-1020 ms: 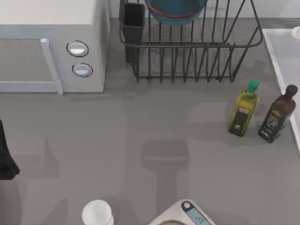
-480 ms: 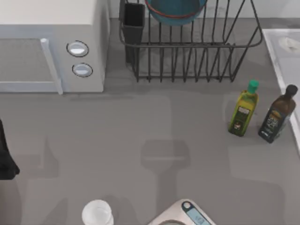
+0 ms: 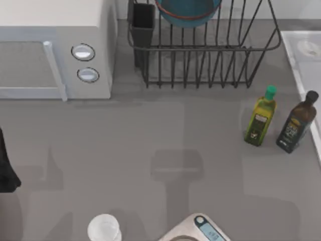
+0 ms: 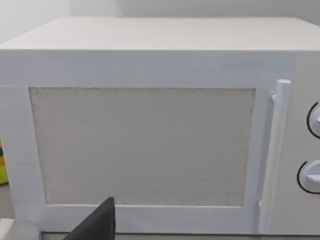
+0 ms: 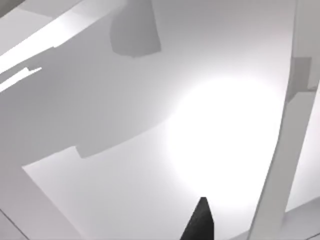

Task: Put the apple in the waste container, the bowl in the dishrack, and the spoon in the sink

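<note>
Judging progress from the top view, I count the bowl (image 3: 188, 11) as placed: it sits inside the dishrack (image 3: 210, 65) at the far edge of the table, blue with its reddish-brown rim showing between the upright bars, beside the dark cutlery cup (image 3: 143, 22).

The sink (image 3: 303, 55) lies along the table's right side. A faint pale oval mark (image 3: 307, 47) rests on its floor near the far end. It may be the spoon, though it is too washed out against the white basin for me to be sure. If so, that step is finished as well.

I can point to neither the apple nor a waste container from these views, so I cannot confirm that step.

My left arm (image 3: 6, 165) is a dark shape parked at the table's left edge. Its wrist camera faces the microwave (image 4: 150, 125), and one black fingertip (image 4: 97, 222) juts into that view. My right wrist camera looks onto plain white surfaces, probably the sink interior, with one dark fingertip (image 5: 200, 222) at the frame's edge. For both grippers I cannot tell whether the fingers are spread or closed, and nothing appears to be carried in either.

Untouched bystanders: a green-capped bottle (image 3: 261, 116) and a dark bottle (image 3: 297, 121) standing near the sink, a translucent cup (image 3: 104, 229) and a kitchen scale (image 3: 198, 231) at the near edge.
</note>
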